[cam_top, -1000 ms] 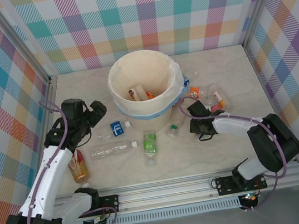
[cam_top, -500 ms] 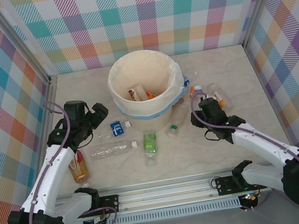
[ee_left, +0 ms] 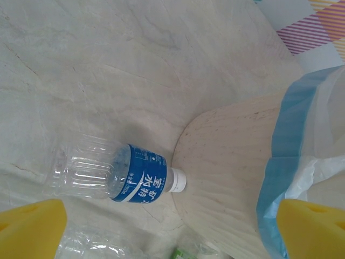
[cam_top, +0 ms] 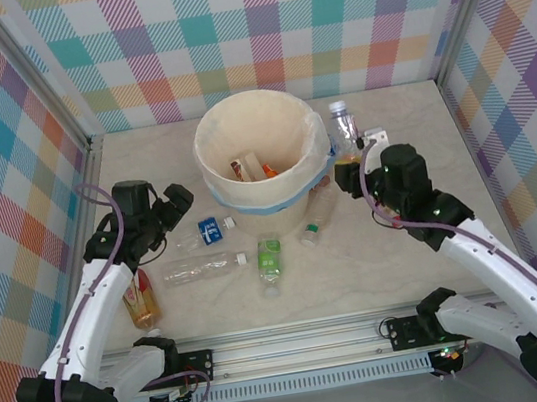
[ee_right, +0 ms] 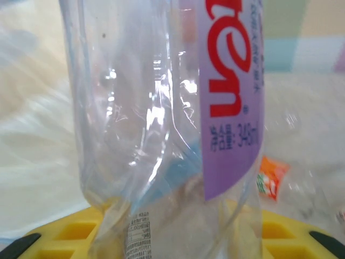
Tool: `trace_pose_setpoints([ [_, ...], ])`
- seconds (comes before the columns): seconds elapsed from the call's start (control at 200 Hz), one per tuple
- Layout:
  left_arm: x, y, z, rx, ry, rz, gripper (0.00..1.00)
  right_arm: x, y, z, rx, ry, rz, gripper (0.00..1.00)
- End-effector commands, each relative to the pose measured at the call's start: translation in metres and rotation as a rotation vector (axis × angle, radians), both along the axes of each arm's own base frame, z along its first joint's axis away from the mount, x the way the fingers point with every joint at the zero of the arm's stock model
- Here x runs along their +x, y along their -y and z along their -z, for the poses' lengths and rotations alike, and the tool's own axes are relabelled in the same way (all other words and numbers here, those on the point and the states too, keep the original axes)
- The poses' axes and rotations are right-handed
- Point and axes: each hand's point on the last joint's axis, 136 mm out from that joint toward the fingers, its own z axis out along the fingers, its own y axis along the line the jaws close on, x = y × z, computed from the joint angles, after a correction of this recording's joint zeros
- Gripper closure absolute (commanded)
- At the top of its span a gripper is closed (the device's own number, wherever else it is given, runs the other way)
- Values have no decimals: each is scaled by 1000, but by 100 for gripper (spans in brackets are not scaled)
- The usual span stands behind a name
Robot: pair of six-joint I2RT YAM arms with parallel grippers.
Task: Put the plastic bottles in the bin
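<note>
Table (cam_top: 407, 110): pale marbled top. Bin (cam_top: 268, 196) stands toward the far edge, about midway across; several bottles (cam_top: 249, 169) already lie inside, and the left wrist view shows its cream wall (ee_left: 226, 162) and blue band (ee_left: 285, 129). Right gripper (cam_top: 352, 153) is clenched on a clear purple-label bottle (cam_top: 342, 124), held just beside the bin's right rim, outside it; in the right wrist view the bottle (ee_right: 151, 108) sits between the yellow pads (ee_right: 75, 232). Left gripper (cam_top: 177, 196) hangs left of the bin, jaws spread wide and grasping nothing, over a blue-label bottle (cam_top: 208, 232). That bottle (ee_left: 118, 172) lies on its side, white cap right at the bin's foot. Loose on the table toward the near edge: a long clear bottle (cam_top: 203, 266), white cap; a green-label bottle (cam_top: 270, 258); an orange-label bottle (cam_top: 142, 299) by the left edge. A smaller bottle (cam_top: 317, 219) lies at the bin's near-right foot.
</note>
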Motion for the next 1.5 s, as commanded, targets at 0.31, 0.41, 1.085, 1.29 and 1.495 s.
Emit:
trace_pose_setpoints([
  [0.31, -9, -11, 10, -38, -12, -48, 0, -3, -103, -105, -78, 217, -544, 57],
  [0.41, -11, -13, 10, -46, -12, -51, 0, 3, -125, -94, -150, 184, -612, 57],
  [1.085, -26, -20, 12, -68, -11, -65, 0, 58, -163, 0, -458, -238, -615, 50],
  [1.29, -28, -21, 15, -67, -21, -67, 0, 56, -169, 29, -519, -396, -694, 46],
  [1.495, -32, -21, 22, -68, -43, -68, 0, 63, -174, 54, -558, -488, -704, 43],
])
